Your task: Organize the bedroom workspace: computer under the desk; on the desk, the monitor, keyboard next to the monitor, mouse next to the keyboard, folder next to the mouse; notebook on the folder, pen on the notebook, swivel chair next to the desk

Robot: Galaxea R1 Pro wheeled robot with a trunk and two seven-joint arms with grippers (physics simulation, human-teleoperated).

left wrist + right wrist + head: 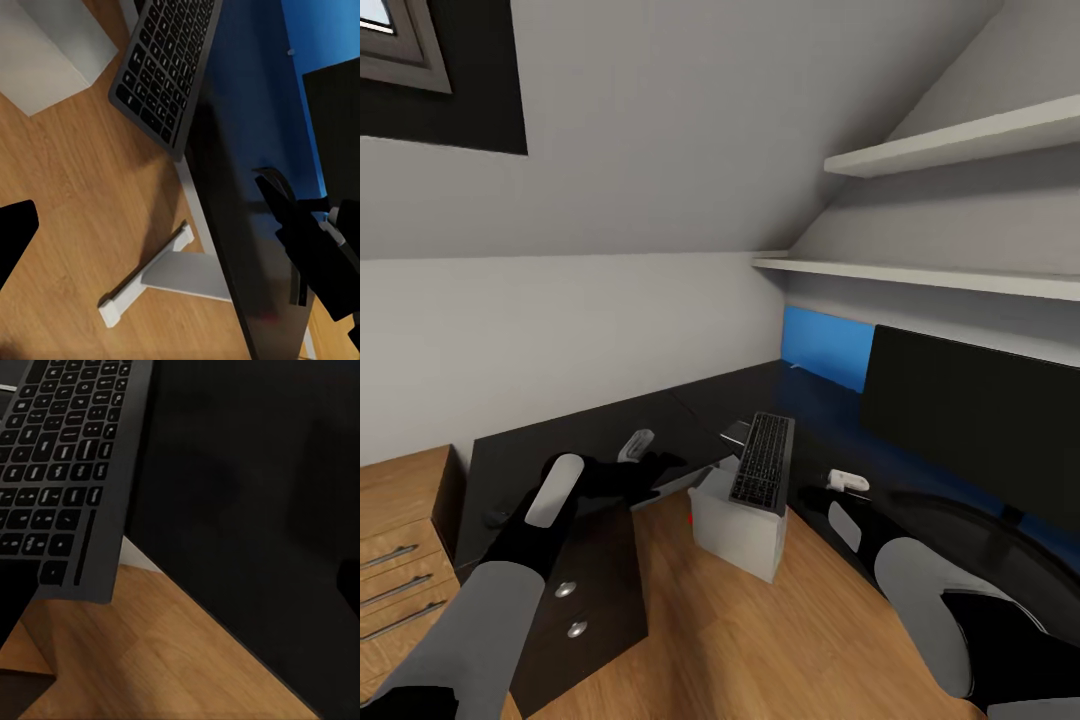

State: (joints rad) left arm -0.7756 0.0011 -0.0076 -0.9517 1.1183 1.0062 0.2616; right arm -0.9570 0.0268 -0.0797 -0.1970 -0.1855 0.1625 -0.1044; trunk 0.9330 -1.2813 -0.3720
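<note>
Nearest you, both arms reach forward over the wood plank floor (760, 640). Your left gripper (645, 455) hovers above the edge of the black desk (560, 440), just beside the computer; its fingers stand wide apart. Your right gripper (847, 481) sits low over the desk's other wing, near the keyboard's corner, and its jaw state cannot be made out.

Below the left arm, one black drawer unit (585, 590) shows two round silver knobs. At the far left edge stands one wooden drawer chest (400, 560) with three handles.

Between the arms, one light grey computer (740, 525) stands on the floor at the desk's inner corner, a red spot on its side. One black keyboard (763, 462) lies on the desk, overhanging its edge; the left wrist view shows the keyboard (166, 64) beside the white pedestal leg (154, 271).

Farther right, one black monitor (970, 415) stands on the desk. Behind it a blue panel (825, 348) backs the desk, and two white shelves (960, 140) run along the sloping wall.
</note>
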